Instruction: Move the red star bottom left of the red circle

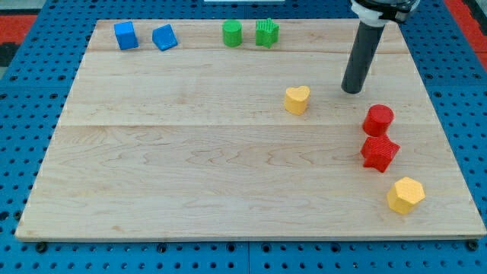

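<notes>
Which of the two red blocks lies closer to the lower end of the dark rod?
The red round cylinder block, directly below and right of my tip. The red star-shaped block sits farther, toward the view's bottom, just beneath the cylinder.

Single camera, high and angled down from the board's [228, 152] near edge, facing its far edge. Mid-range: the whole wooden board fits, blue pegboard [30, 46] showing around it. The rod enters at the view's top right; my tip [352, 90] is in full view.
</notes>
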Motion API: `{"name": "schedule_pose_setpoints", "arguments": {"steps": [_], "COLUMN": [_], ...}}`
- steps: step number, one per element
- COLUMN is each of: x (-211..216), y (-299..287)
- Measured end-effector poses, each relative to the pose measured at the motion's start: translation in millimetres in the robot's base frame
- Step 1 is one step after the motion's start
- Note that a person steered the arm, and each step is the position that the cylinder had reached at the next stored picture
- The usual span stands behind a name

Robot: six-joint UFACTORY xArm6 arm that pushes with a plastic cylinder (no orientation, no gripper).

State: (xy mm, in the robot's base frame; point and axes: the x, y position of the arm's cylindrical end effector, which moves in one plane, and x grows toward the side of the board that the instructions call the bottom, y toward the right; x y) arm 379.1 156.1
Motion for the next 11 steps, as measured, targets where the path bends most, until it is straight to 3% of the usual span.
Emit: {"name": "schedule_pose_setpoints", "arguments": {"steps": [1,2,4,5,6,8,10,11], "x": [10,10,11,37,102,113,127,145], "y": [-100,-141,43,104,117,-3,35,-15]}}
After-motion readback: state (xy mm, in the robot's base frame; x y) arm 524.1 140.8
